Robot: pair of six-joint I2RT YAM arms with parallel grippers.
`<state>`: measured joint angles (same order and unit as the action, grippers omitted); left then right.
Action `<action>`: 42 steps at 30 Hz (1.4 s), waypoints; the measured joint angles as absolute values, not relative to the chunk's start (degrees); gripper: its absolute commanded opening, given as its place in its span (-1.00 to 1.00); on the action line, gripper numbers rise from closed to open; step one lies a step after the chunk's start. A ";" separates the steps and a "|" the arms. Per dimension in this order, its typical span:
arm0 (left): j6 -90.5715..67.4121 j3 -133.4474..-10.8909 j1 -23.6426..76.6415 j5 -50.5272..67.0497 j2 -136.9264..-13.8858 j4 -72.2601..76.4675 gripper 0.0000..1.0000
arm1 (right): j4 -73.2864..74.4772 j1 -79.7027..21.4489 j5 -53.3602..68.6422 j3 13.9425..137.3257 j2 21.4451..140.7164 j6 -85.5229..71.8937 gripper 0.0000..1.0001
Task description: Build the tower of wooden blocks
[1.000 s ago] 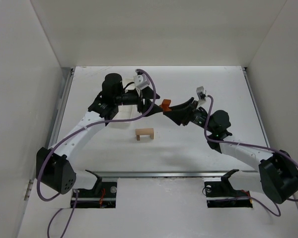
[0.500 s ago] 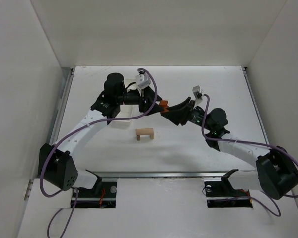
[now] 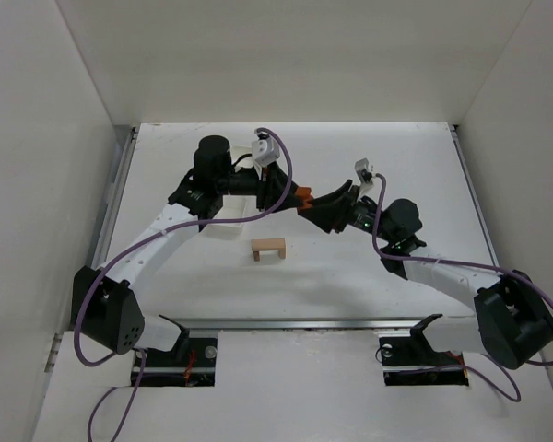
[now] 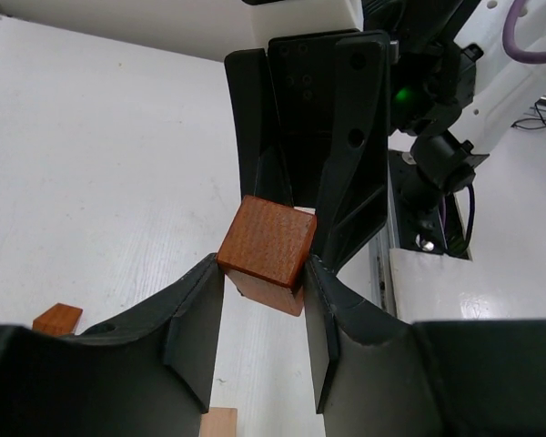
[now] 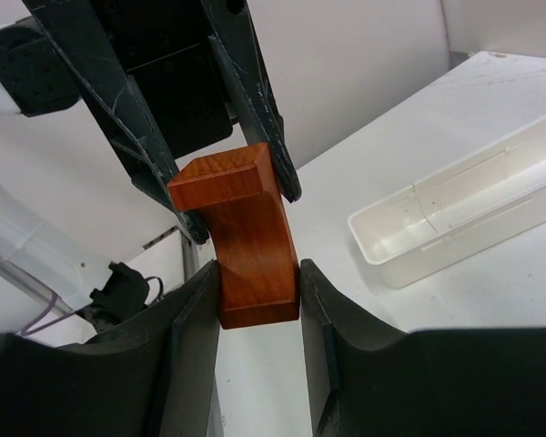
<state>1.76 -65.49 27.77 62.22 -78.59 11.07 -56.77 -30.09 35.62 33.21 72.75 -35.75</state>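
Note:
An orange-red roof-shaped piece (image 3: pixel 304 196) hangs in the air between my two grippers, behind the tan arch (image 3: pixel 268 249) of two uprights and a crossbar on the table. My left gripper (image 3: pixel 294 192) is shut on one end of the piece (image 4: pixel 267 254); my right gripper's black fingers show just beyond it. My right gripper (image 3: pixel 313 202) is shut on the other end (image 5: pixel 252 244), with the left gripper's fingers clamped on the far part. The left gripper (image 4: pixel 262 273) and right gripper (image 5: pixel 257 273) point at each other.
A long white oblong tray (image 3: pixel 223 226) lies left of the arch under the left arm, and also shows in the right wrist view (image 5: pixel 455 218). A small orange-brown block (image 4: pixel 57 319) lies on the table. White walls enclose the table on three sides.
The left gripper has closed on the orange-red piece held by the right gripper. The right arm shifted slightly left. The arch has not moved.

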 measured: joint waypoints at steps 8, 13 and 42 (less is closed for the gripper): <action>14.00 -72.05 27.64 55.83 -78.59 -6.17 -1.00 | -45.01 -30.13 34.63 36.93 71.88 -31.81 0.68; 23.77 -76.25 27.73 47.79 -78.59 -16.62 -1.00 | -39.05 -30.13 31.51 36.93 67.16 -29.78 0.84; 48.27 -91.92 38.37 16.47 -94.21 -55.20 -1.00 | -11.90 -23.20 22.87 44.01 69.56 -40.71 0.86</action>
